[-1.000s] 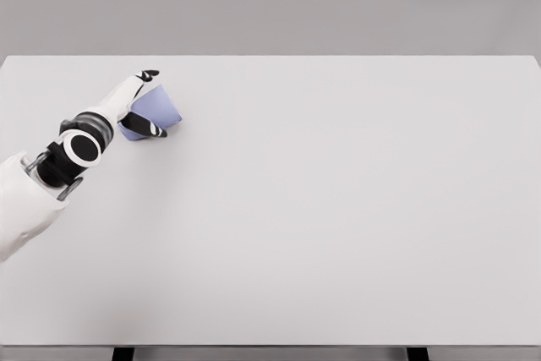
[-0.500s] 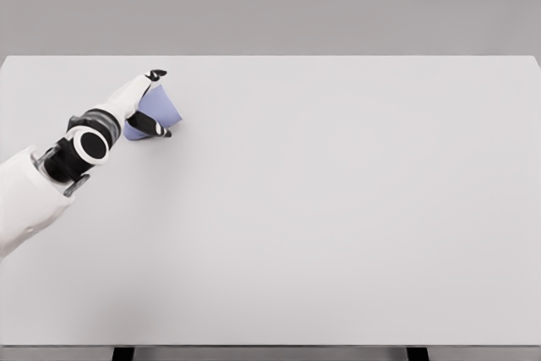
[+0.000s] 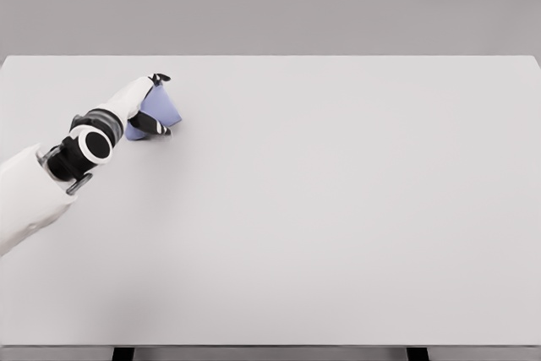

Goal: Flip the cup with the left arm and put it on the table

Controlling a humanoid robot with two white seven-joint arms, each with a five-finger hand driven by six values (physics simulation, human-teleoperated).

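Robot's left hand, fingers curled round a blue cup held tilted at the far-left of the table, w/ right arm out of shot; grip looks shallow, so cup could slip or topple mid-flip.

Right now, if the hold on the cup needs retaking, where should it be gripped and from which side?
Grip the cup around its side wall, coming from the left as the left hand does now. The cup looks tilted near the table's far left, fingers above and below the wall. Its rim is hidden here.
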